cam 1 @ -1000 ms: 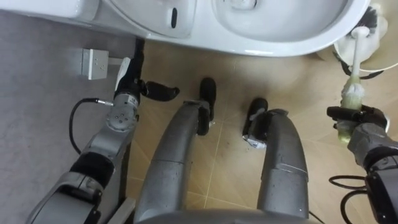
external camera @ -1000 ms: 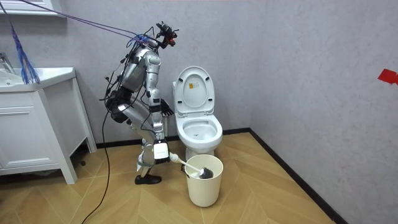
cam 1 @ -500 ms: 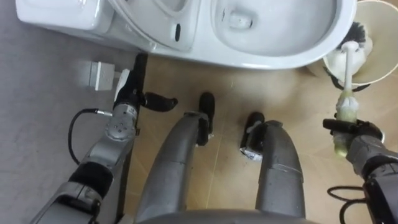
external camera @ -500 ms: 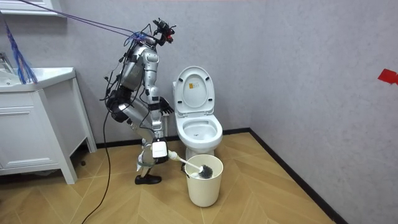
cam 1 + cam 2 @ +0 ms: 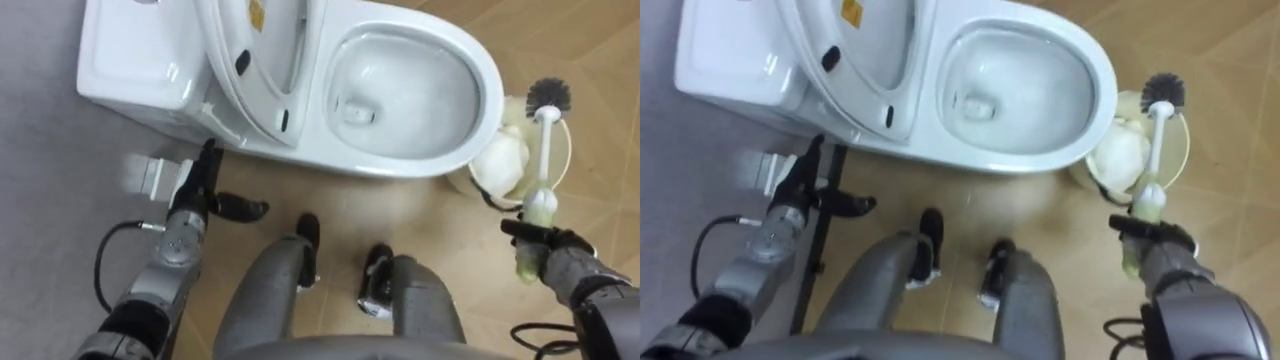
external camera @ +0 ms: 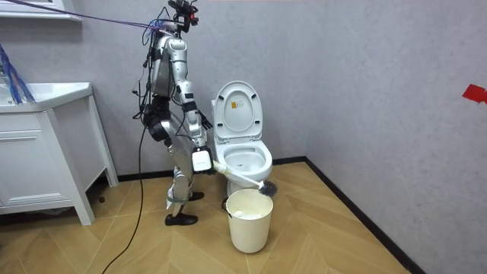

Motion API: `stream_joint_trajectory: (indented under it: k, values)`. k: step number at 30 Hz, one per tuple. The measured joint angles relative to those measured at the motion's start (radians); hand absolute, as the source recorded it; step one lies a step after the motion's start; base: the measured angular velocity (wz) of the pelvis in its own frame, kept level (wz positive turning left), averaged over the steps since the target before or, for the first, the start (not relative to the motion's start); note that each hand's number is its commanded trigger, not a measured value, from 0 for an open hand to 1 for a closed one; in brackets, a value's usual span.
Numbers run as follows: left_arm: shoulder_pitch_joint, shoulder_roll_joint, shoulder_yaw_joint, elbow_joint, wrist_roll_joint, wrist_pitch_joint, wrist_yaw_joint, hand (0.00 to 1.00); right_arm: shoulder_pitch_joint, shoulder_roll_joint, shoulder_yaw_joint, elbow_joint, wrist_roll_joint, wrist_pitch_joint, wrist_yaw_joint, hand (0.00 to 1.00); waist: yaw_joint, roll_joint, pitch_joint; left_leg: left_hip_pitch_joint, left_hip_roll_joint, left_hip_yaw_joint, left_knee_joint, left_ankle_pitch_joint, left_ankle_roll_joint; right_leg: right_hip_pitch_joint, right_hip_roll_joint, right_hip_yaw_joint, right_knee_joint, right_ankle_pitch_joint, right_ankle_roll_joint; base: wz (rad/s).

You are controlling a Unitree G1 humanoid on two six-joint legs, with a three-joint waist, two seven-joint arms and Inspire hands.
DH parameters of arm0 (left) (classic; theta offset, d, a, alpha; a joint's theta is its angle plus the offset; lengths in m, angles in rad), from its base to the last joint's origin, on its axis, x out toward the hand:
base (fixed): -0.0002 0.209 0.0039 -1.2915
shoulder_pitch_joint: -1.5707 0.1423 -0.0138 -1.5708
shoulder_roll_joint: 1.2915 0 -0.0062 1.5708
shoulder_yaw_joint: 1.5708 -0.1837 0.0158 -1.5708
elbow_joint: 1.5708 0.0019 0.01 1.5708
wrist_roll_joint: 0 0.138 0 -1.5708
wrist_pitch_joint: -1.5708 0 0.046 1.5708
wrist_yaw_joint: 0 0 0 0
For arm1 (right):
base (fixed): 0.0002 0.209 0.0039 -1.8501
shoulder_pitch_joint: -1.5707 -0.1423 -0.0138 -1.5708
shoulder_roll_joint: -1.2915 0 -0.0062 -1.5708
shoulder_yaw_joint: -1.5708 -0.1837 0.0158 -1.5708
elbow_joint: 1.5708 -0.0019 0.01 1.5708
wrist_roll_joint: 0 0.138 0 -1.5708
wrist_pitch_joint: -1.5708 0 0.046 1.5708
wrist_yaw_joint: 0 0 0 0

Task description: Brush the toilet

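The white toilet (image 5: 470,80) has its lid raised, and its bowl (image 5: 1015,85) is open below me. My right hand (image 5: 552,252) is shut on the pale green handle of the toilet brush (image 5: 541,150). The brush's black bristle head (image 5: 1163,90) points away from me, above the cream bin (image 5: 505,160) beside the bowl. In the room view the brush (image 6: 247,178) slants down over the bin (image 6: 249,221), clear of its rim. My left hand (image 5: 197,190) hangs open by the toilet's tank side, touching nothing.
I stand upright at the toilet's (image 6: 242,156) side, on the room view's left. A white cabinet with a sink (image 6: 46,144) stands further left. A small white box (image 5: 150,175) sits near my left hand. Grey wall runs behind the toilet.
I have straightened up from a bend, so the eye views now take in more of the toilet. The brush has come up out of the bin in my right hand.
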Motion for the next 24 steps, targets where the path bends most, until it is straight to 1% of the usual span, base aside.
stream_joint_trajectory:
  k: [1,2,3,5,6,7,8,9,11,14,15,17,18,20,21,22,24]
  values:
    - [0.021,0.002,0.012,0.0,0.0,0.0,-0.002,0.0,0.022,0.013,-0.01,-0.001,0.0,0.0,0.001,1.0,-0.001,-0.006,-0.0067,0.038,-0.001,-0.004,-0.019,0.0,0.0,0.045,0.002,-0.009,-0.029,0.002,0.003,0.12]
    - [0.032,0.001,0.021,0.0,0.0,0.0,-0.004,0.0,0.036,0.018,-0.017,0.0,0.0,0.001,0.003,1.0,-0.002,-0.009,-0.0084,0.057,-0.002,-0.006,-0.028,0.0,0.0,0.067,0.002,-0.015,-0.043,0.003,0.003,0.16]
    - [0.057,-0.001,0.042,-0.006,0.0,0.0,-0.015,0.0,0.061,0.026,-0.039,-0.005,0.001,0.0,0.009,1.0,-0.003,-0.012,-0.0128,0.094,-0.005,-0.011,-0.046,-0.001,0.0,0.113,0.003,-0.024,-0.07,0.005,0.006,0.16]
    - [0.128,0.0,0.082,-0.033,0.005,-0.002,-0.023,0.0,0.128,0.042,-0.07,-0.014,0.014,-0.004,0.009,1.0,-0.009,-0.023,-0.02,0.174,-0.014,-0.02,-0.086,-0.001,0.0,0.192,0.008,-0.023,-0.119,0.009,0.017,0.15]
    - [0.15,0.0,0.092,-0.042,0.009,-0.004,-0.025,0.0,0.141,0.047,-0.071,-0.018,0.018,-0.009,0.01,1.0,-0.008,-0.025,-0.0238,0.194,-0.014,-0.021,-0.096,-0.001,0.0,0.213,0.011,-0.023,-0.138,0.012,0.019,0.04]
    - [0.196,0.0,0.117,-0.061,0.014,-0.008,-0.034,0.0,0.174,0.057,-0.071,-0.025,0.021,-0.015,0.017,1.0,-0.007,-0.028,-0.0308,0.231,-0.014,-0.022,-0.115,-0.004,-0.002,0.257,0.018,-0.022,-0.176,0.019,0.022,0.0]
    - [0.239,0.002,0.134,-0.079,0.014,-0.009,-0.04,0.0,0.197,0.066,-0.071,-0.032,0.021,-0.017,0.018,1.0,-0.012,-0.03,-0.0336,0.264,-0.014,-0.021,-0.128,-0.008,-0.003,0.294,0.021,-0.023,-0.2,0.022,0.023,-0.03]
    - [0.256,0.0,0.144,-0.087,0.016,-0.009,-0.042,0.0,0.205,0.069,-0.071,-0.033,0.018,-0.019,0.019,1.0,-0.013,-0.031,-0.0337,0.277,-0.014,-0.021,-0.131,-0.01,-0.003,0.308,0.021,-0.023,-0.207,0.022,0.023,0.0]
    - [0.299,-0.013,0.18,-0.093,0.034,-0.013,-0.047,0.0,0.239,0.077,-0.072,-0.046,0.003,-0.022,0.036,1.0,-0.017,-0.035,-0.0329,0.328,-0.015,-0.021,-0.146,-0.02,-0.006,0.367,0.025,-0.024,-0.24,0.023,0.026,0.0]
    - [0.339,-0.018,0.203,-0.113,0.048,-0.02,-0.044,0.0,0.256,0.084,-0.07,-0.074,-0.02,-0.022,0.05,1.0,-0.02,-0.041,-0.0316,0.377,-0.016,-0.02,-0.16,-0.027,-0.01,0.421,0.03,-0.024,-0.27,0.025,0.026,0.0]
    - [0.341,-0.019,0.204,-0.117,0.048,-0.021,-0.043,0.0,0.255,0.084,-0.07,-0.08,-0.021,-0.023,0.051,1.0,-0.021,-0.041,-0.0301,0.382,-0.017,-0.02,-0.16,-0.029,-0.011,0.428,0.031,-0.025,-0.272,0.025,0.026,0.0]
    - [0.354,-0.021,0.208,-0.124,0.048,-0.031,-0.042,0.0,0.252,0.086,-0.071,-0.084,-0.037,-0.031,0.06,1.0,-0.02,-0.044,-0.0302,0.397,-0.017,-0.02,-0.16,-0.034,-0.015,0.449,0.035,-0.027,-0.286,0.026,0.024,0.0]
    - [0.355,-0.025,0.212,-0.138,0.049,-0.032,-0.043,0.0,0.248,0.086,-0.071,-0.085,-0.05,-0.033,0.063,1.0,-0.02,-0.042,-0.0311,0.406,-0.016,-0.021,-0.16,-0.037,-0.016,0.46,0.036,-0.03,-0.288,0.025,0.023,0.05]
    - [0.368,-0.034,0.225,-0.163,0.053,-0.036,-0.045,0.0,0.247,0.086,-0.072,-0.091,-0.074,-0.033,0.062,1.0,-0.02,-0.042,-0.0303,0.418,-0.018,-0.029,-0.16,-0.04,-0.018,0.484,0.038,-0.04,-0.303,0.025,0.022,0.13]
    - [0.376,-0.042,0.238,-0.172,0.071,-0.039,-0.046,0.0,0.247,0.086,-0.072,-0.094,-0.088,-0.033,0.06,1.0,-0.022,-0.042,-0.0299,0.424,-0.021,-0.038,-0.157,-0.042,-0.019,0.498,0.038,-0.051,-0.305,0.025,0.022,0.22]
    - [0.378,-0.044,0.239,-0.185,0.086,-0.04,-0.047,0.0,0.246,0.086,-0.075,-0.096,-0.109,-0.033,0.057,1.0,-0.02,-0.043,-0.0299,0.428,-0.024,-0.047,-0.157,-0.042,-0.019,0.505,0.038,-0.056,-0.307,0.025,0.022,0.22]
    - [0.389,-0.047,0.239,-0.212,0.124,-0.041,-0.047,0.0,0.246,0.086,-0.078,-0.118,-0.177,-0.033,0.048,1.0,-0.01,-0.042,-0.0298,0.432,-0.026,-0.048,-0.157,-0.042,-0.019,0.513,0.038,-0.059,-0.319,0.025,0.023,0.07]
